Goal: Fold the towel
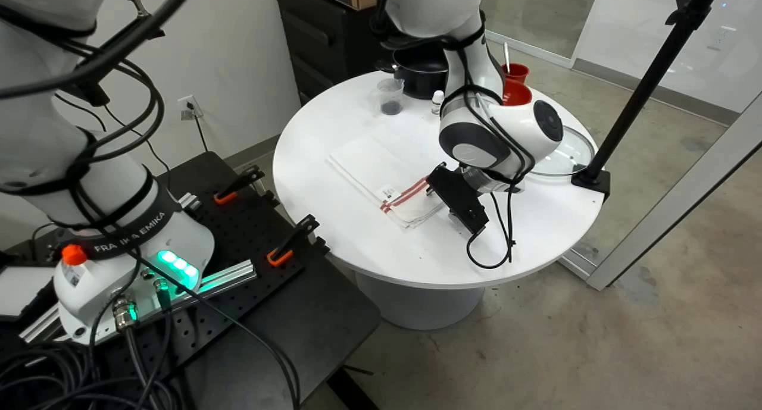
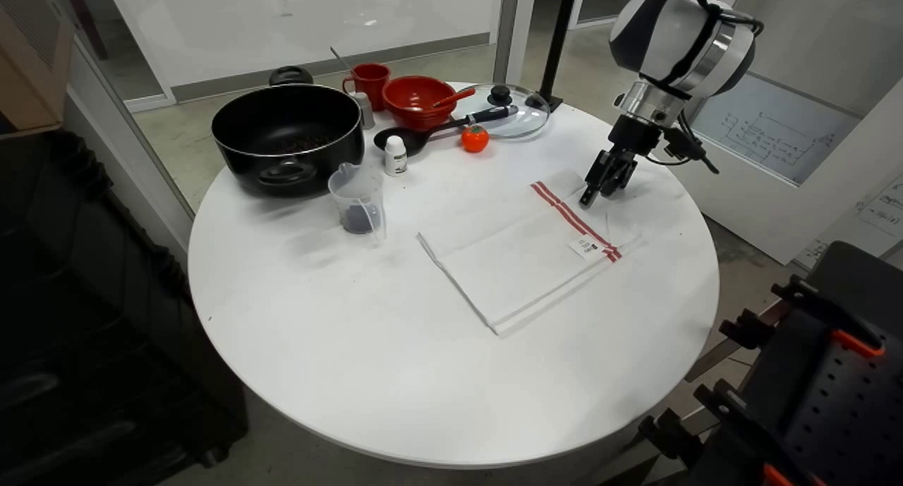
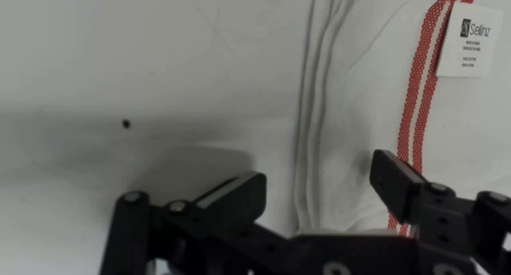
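- Robotiq gripper (image 3: 317,171), wrist view: both fingers (image 3: 239,195) are standing spread and pinching nothing. One is hanging over the white tabletop (image 3: 159,75), the opposite one over the towel (image 3: 367,107), partly hiding its red stripes (image 3: 417,79). Whether that tip is touching the cloth is not showing clearly.
- Towel, wrist view: layered edges are running between the fingertips; a printed label (image 3: 469,39) is lying against the stripes.
- Handling (judgement): the cloth is probably going to be light, limp and hard to damage, its plies tending to slide over one another.
- Hold point (judgement): the layered edge is offering the best purchase; a low grip catching every ply is looking safest.
- In an exterior view, the towel (image 1: 381,172) is lying flat on the tabletop, the gripper standing at its striped end. A clear measuring cup (image 1: 390,90) is holding dark contents (image 1: 391,107) at its bottom.
- In an exterior view, a black cooking pot (image 2: 331,158) is standing uncovered, holding dark matter (image 2: 303,143) too dim to identify. A red mug (image 2: 377,91) is holding a tilted utensil (image 2: 342,59), only the handle showing. A red bowl (image 2: 430,119) is carrying a red-handled utensil (image 2: 455,96).
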`<state>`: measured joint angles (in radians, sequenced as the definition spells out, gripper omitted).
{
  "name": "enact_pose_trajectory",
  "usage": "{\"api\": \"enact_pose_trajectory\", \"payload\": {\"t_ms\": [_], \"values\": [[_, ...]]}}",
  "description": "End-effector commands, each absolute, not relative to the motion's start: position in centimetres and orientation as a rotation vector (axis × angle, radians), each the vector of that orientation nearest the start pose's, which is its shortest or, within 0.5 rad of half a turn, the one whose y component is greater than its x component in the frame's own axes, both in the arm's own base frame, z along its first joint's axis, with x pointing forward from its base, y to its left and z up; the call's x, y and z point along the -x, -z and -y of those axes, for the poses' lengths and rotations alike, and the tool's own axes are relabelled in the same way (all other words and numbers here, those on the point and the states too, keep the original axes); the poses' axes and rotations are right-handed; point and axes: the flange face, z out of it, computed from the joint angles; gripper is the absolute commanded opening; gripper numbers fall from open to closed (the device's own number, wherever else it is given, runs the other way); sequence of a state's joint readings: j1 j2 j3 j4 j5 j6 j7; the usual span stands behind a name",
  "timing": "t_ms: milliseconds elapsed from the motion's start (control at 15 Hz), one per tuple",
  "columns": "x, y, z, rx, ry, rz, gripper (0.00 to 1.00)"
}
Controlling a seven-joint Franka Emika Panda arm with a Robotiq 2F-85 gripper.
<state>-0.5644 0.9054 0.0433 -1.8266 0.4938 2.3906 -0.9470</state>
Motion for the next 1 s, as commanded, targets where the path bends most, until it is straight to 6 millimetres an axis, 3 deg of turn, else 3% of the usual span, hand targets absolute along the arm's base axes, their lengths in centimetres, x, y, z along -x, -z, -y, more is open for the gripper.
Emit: {"api": "enact_pose_trajectory", "payload": {"t_ms": [0, 133, 467, 933], "values": [[-49.7, -0.8, 28.1, 2.668, -0.098, 0.009, 0.91], [-49.5, -1.1, 27.9, 2.657, -0.102, 0.020, 1.00], [-48.6, -2.0, 27.3, 2.633, -0.137, 0.071, 1.00], [-47.9, -3.8, 26.5, 2.743, -0.076, 0.123, 1.00]]}}
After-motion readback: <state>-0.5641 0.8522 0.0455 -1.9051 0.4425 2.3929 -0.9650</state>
